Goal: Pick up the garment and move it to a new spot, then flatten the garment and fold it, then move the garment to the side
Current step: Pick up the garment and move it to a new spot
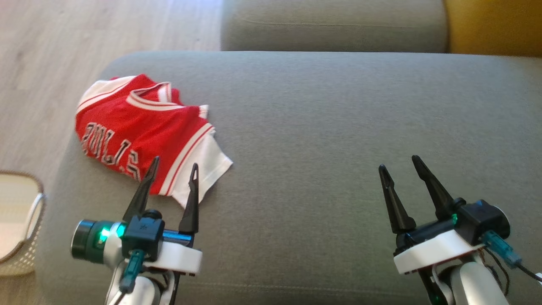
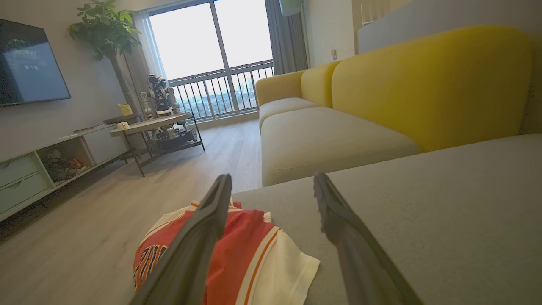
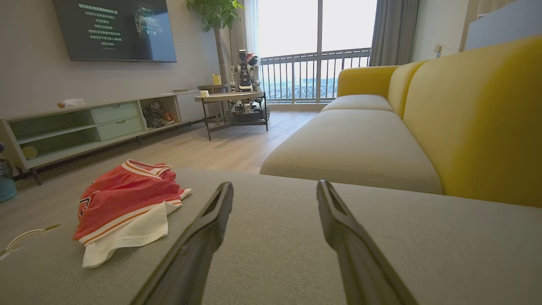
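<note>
The garment [image 1: 139, 131] is a red and white jersey with black lettering, lying crumpled at the left end of a grey sofa cushion [image 1: 338, 127]. My left gripper [image 1: 174, 166] hangs open just over the garment's near white edge, with nothing between its fingers. In the left wrist view the garment [image 2: 250, 258] lies under and left of the open fingers. My right gripper [image 1: 400, 162] stands open over bare cushion far to the right. The right wrist view has the garment [image 3: 127, 207] at the left, well away from that gripper's open fingers.
A pale woven basket [image 1: 19, 220] stands on the wood floor at the cushion's left end. A second grey cushion [image 1: 334, 25] and a yellow backrest [image 1: 491, 25] lie beyond. A coffee table [image 3: 233, 99] and TV cabinet [image 3: 84, 127] stand across the room.
</note>
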Controlling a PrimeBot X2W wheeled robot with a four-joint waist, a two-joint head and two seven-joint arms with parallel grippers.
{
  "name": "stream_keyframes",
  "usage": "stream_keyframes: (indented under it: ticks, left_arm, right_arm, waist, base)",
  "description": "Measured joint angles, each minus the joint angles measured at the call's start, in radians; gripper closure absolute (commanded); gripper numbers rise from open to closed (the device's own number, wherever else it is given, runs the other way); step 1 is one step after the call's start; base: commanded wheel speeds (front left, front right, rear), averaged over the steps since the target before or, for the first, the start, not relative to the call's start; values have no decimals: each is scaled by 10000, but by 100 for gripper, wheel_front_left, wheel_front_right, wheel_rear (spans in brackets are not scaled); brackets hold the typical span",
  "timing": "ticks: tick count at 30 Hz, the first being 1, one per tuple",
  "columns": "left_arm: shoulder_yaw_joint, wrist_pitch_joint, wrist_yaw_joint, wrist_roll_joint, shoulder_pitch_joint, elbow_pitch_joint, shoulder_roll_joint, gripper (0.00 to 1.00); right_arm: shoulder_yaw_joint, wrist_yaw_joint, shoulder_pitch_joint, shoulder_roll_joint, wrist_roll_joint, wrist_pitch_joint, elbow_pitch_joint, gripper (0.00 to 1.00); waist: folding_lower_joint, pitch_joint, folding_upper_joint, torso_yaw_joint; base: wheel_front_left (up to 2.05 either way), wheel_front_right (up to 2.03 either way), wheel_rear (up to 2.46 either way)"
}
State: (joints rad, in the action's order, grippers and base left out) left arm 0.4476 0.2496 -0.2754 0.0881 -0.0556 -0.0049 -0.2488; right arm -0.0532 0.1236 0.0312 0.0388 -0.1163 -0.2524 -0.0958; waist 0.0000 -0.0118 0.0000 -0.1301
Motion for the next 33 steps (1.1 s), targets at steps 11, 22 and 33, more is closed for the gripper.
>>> stream_keyframes:
  ticks: [11,22,33]
  left_arm:
    - [-604,0,479,0,114,280,395,0]
    - [-1150,0,748,-75,158,293,725,0]
    - [-2169,48,1958,276,-2193,407,1214,0]
  right_arm:
    - [-132,0,-10,8,23,0,10,0]
    - [-460,0,9,12,234,0,6,0]
    - [-462,0,1061,58,1321,0,13,0]
  waist:
    - [0,-101,0,-1264]
    - [0,-576,0,-2457]
    - [2,-2484,0,-2601]
  base:
    - [0,0,0]
    - [0,0,0]
    - [0,0,0]
